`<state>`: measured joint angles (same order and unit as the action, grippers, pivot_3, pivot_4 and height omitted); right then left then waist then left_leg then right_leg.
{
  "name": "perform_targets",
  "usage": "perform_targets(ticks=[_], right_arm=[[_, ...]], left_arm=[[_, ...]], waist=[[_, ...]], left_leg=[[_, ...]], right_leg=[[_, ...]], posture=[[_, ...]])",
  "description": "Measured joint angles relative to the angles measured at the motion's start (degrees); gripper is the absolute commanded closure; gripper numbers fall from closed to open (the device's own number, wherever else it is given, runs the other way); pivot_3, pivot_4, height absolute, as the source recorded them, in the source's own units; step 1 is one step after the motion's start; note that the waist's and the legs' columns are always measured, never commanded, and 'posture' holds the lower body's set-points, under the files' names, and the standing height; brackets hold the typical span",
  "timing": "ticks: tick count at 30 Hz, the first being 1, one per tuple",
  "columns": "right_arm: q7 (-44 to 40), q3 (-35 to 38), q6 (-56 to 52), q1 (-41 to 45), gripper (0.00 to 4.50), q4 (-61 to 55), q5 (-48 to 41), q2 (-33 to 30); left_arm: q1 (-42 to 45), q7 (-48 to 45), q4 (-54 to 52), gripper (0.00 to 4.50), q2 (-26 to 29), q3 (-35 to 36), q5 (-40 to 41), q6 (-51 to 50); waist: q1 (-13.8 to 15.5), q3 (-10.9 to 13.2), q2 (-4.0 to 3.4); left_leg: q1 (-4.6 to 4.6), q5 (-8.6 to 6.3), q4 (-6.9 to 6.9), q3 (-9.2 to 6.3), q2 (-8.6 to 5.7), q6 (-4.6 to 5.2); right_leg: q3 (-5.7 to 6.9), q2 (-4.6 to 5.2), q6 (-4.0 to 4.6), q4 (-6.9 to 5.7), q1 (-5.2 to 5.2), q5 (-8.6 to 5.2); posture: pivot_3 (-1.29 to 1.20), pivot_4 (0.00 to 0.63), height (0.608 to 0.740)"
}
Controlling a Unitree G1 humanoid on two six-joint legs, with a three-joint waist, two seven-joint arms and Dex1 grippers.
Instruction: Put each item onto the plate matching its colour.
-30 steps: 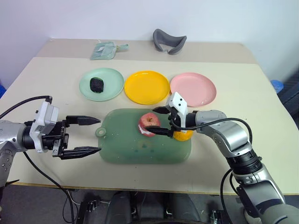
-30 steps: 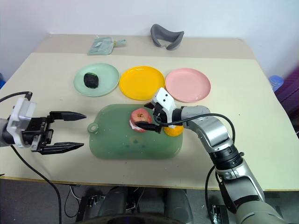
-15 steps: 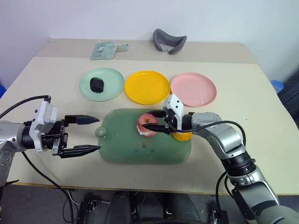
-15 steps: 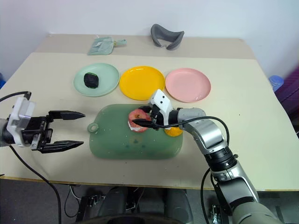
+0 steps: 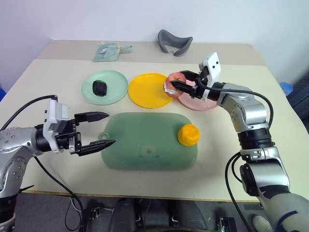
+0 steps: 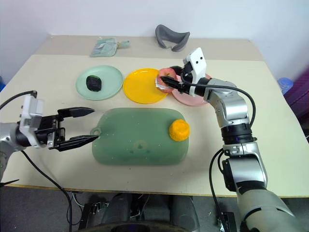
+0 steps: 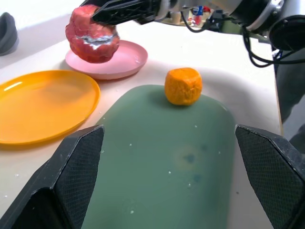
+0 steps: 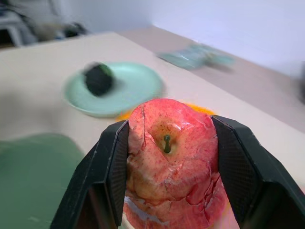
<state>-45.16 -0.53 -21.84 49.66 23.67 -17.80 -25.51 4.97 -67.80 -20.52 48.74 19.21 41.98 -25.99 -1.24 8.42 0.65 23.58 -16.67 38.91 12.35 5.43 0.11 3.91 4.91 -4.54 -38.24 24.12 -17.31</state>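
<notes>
1. Green board (image 5: 149,141), largest thing on the table: only the orange fruit (image 5: 188,135) left lying on it, awaiting the yellow plate (image 5: 150,90).
2. Pink plate (image 5: 208,102): partly covered by the arm; landing spot hard to judge.
3. Left gripper (image 5: 99,130): spread wide, empty, beside the board.
4. Right gripper (image 5: 181,83): clamped on the apple (image 5: 172,85), aloft at the pink plate's near rim. Next, probably: lower and release.
5. Dark lump (image 5: 100,87): already on the mint plate (image 5: 117,89).

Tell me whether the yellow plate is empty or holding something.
Empty. The yellow plate shows a bare surface; the apple is in the right gripper over the yellow plate's edge nearest the pink plate, not resting on it.
</notes>
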Motion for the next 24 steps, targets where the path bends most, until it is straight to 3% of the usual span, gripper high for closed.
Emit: perform_targets(ticks=[11, 15, 20, 24], right_arm=[[3.22, 2.0, 16.05, 13.05, 2.16, 38.04, 7.33, -0.35], [3.91, 3.31, 18.77, 14.33, 2.16, 44.23, 8.5, -0.48], [4.72, 4.15, 21.22, 15.16, 0.1, 47.41, 10.04, -0.48], [7.9, 5.34, 23.67, 15.15, 0.03, 48.11, 10.77, -0.46]], left_arm=[[-0.03, 2.28, -1.19, 0.0, -0.72, -0.44, 0.51, -0.08], [-1.07, 2.72, -1.95, 0.0, -1.05, -0.41, 0.53, 0.04], [-2.55, 3.11, -2.35, 0.0, -1.77, -0.41, 0.54, 0.17], [-2.71, 3.28, -2.36, 0.0, -2.05, -0.41, 0.54, 0.38]], waist=[[-1.34, 0.05, -0.08], [-1.54, 0.12, -0.2], [-1.6, 0.12, -0.21], [-1.52, 0.13, -0.23]], left_leg=[[0.0, 0.01, -0.07, 0.05, 0.0, -0.01], [0.0, 0.01, -0.07, 0.07, 0.01, -0.01], [0.0, 0.01, -0.05, 0.06, 0.03, -0.02], [0.0, 0.01, -0.06, 0.06, 0.03, -0.02]], right_leg=[[-0.07, -0.01, 0.0, 0.0, 0.06, 0.0], [-0.11, -0.01, -0.01, 0.0, 0.08, 0.0], [-0.11, -0.02, -0.01, 0.0, 0.08, 0.0], [-0.11, -0.03, -0.01, 0.0, 0.08, 0.0]], posture=[[0.0, 0.15, 0.74], [0.0, 0.15, 0.74], [0.0, 0.15, 0.74], [0.0, 0.15, 0.74]])
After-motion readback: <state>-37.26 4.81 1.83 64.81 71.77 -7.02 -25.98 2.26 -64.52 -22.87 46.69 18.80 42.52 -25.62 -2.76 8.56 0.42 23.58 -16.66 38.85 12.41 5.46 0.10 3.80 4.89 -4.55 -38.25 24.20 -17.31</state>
